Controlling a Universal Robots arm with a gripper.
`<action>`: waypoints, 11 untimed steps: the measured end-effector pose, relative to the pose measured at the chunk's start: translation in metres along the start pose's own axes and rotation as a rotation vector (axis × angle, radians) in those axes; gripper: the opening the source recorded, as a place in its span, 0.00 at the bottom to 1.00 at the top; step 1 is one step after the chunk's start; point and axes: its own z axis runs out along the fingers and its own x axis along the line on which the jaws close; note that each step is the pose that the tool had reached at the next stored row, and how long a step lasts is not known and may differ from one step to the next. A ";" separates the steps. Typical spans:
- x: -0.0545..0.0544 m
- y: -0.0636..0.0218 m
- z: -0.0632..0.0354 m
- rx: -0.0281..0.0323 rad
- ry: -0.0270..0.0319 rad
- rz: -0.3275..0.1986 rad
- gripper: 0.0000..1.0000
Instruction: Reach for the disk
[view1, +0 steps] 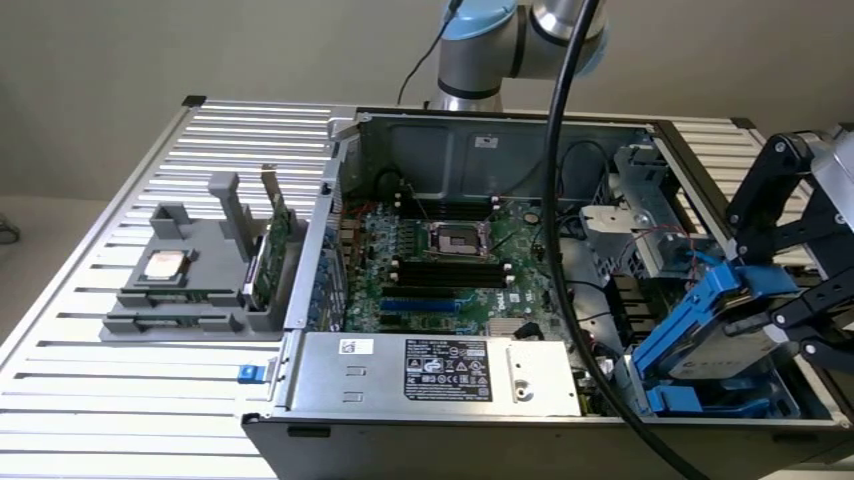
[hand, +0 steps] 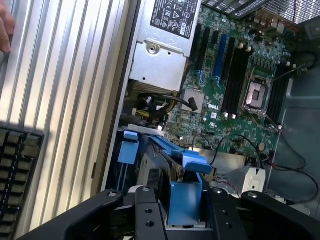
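Note:
The disk (view1: 714, 335) rises tilted from the drive bay at the exterior view's right corner of the open computer case (view1: 320, 250). Its grey metal body sits between blue carrier rails. My gripper (view1: 763, 300) comes in from the exterior view's right and is at the disk's raised end. In the wrist view the blue carrier of the disk (hand: 185, 200) sits between my two black fingers (hand: 146, 215), and my gripper (hand: 184, 216) is opening.
The motherboard (view1: 454, 260) fills the case floor, with the silver power supply box (view1: 441, 370) at the near wall. A thick black cable (view1: 567, 250) hangs across the case. A grey holder with a CPU chip (view1: 164, 265) stands on the slatted table (view1: 147, 400). A keyboard (hand: 17, 175) and a person's hand (hand: 5, 30) are at the table's edge.

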 end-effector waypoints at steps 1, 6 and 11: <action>0.000 -0.0001 0.0001 0.0005 0.0016 0.000 0.37; -0.001 -0.0002 0.0003 0.0016 0.0079 -0.001 0.56; -0.002 -0.0004 0.0006 0.0015 0.0125 0.000 0.74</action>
